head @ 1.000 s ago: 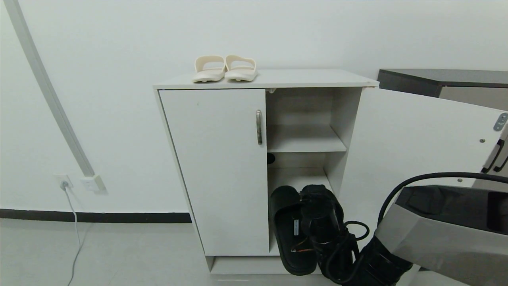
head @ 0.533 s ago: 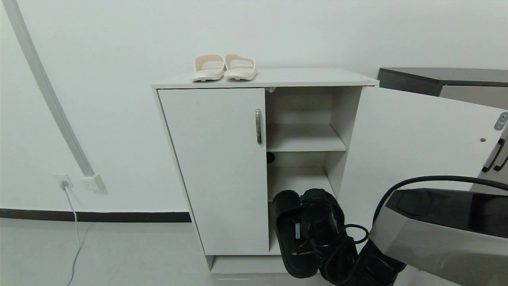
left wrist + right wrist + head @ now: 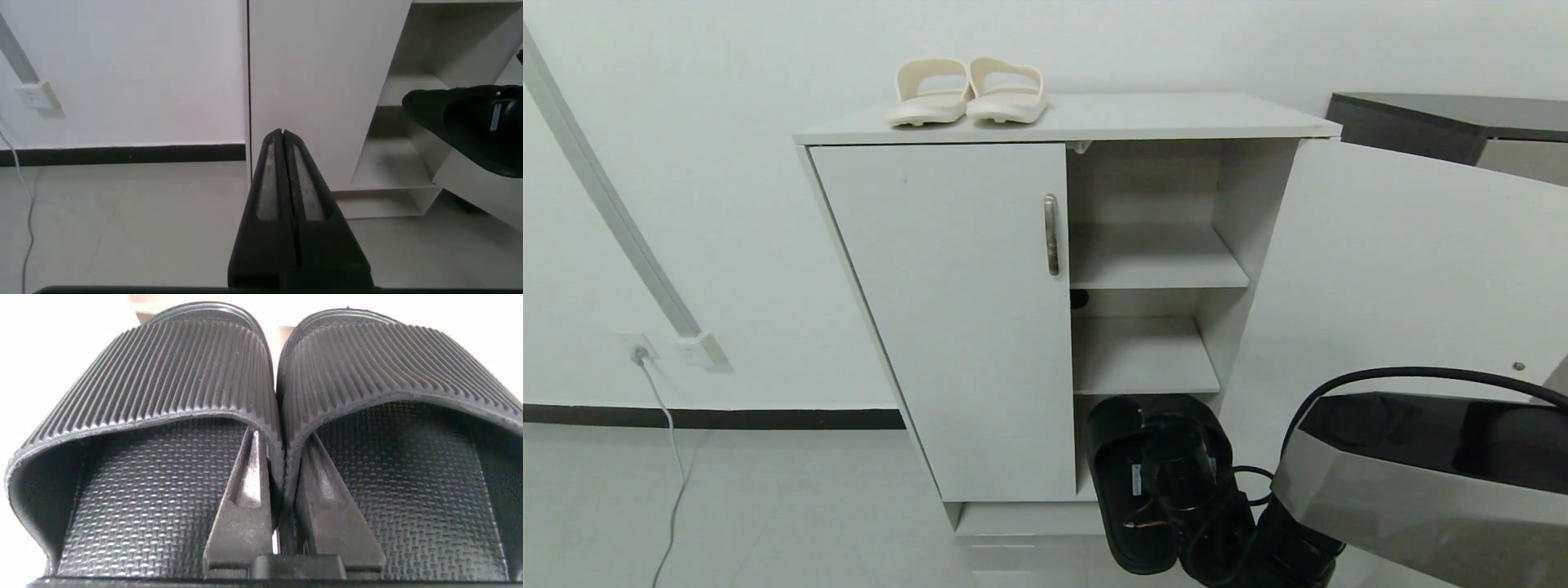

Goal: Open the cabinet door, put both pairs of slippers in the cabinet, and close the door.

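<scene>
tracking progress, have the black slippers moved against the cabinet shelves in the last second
Yes, downward: the black slippers had toes overlapping the lower shelf; now they sit below its front edge. The camera also shifted.

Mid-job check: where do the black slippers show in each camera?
Head: black slippers bottom centre, at the cabinet's open bottom bay.
Left wrist: one slipper, past the closed door, before the shelves.
Right wrist: both side by side, right gripper pinching their inner walls.
Landmark: closed door, in head and left wrist.
</scene>
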Robot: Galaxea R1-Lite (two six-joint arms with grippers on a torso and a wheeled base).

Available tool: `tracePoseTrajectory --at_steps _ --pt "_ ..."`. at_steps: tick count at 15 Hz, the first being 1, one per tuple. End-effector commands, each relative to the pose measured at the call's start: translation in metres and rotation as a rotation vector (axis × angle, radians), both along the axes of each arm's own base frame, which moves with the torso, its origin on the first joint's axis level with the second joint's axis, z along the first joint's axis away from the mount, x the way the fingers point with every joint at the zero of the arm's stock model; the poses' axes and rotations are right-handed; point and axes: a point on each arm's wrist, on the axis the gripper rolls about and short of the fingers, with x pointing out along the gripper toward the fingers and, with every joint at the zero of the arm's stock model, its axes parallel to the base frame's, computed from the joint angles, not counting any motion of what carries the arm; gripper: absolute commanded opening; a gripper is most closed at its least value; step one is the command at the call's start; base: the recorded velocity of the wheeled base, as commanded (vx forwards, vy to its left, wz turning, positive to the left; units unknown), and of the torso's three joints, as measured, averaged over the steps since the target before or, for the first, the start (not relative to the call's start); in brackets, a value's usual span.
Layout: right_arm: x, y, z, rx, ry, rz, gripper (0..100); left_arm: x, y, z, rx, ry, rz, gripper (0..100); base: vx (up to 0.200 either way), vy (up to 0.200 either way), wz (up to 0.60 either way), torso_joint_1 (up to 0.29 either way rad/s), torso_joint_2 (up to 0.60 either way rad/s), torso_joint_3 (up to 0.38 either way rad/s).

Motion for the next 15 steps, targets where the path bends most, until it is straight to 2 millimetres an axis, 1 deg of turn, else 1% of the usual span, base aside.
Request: tracePoseTrajectory --at_steps 1,2,5,7,9,10,15 --pt "0.001 -0.001 -0.003 -0.003 0.004 -0.004 0 0.000 0.000 0.000 0.000 0.001 0.000 0 0.000 0.000 0.00 0.002 0.00 -0.193" --pt "0.002 -0.002 -0.003 -0.002 0.005 -0.005 0 0.000 0.000 0.000 0.000 0.001 0.000 0 0.000 0.000 0.00 -0.002 0.00 -0.193" --pt "0.012 -0.007 -0.016 -0.017 0.011 -0.044 0 0.000 0.000 0.000 -0.003 0.001 0.000 0 0.000 0.000 0.00 0.007 0.00 -0.131" --pt "0.020 -0.006 -0.017 0.012 -0.069 -0.069 0 0.000 0.000 0.000 -0.003 0.001 0.000 0 0.000 0.000 0.00 0.000 0.00 0.000" --pt "0.027 -0.011 -0.015 0.020 -0.141 -0.084 0 0.000 0.000 0.000 -0.003 0.001 0.002 0 0.000 0.000 0.00 0.000 0.00 0.000" --pt "0.029 -0.012 -0.016 0.015 -0.163 -0.084 0 0.000 0.000 0.000 -0.003 0.001 0.002 0 0.000 0.000 0.00 0.000 0.00 0.000" --pt "0.029 -0.013 -0.026 -0.006 -0.151 -0.077 0 0.000 0.000 0.000 -0.003 0.001 0.002 0 0.000 0.000 0.00 0.000 0.00 0.000"
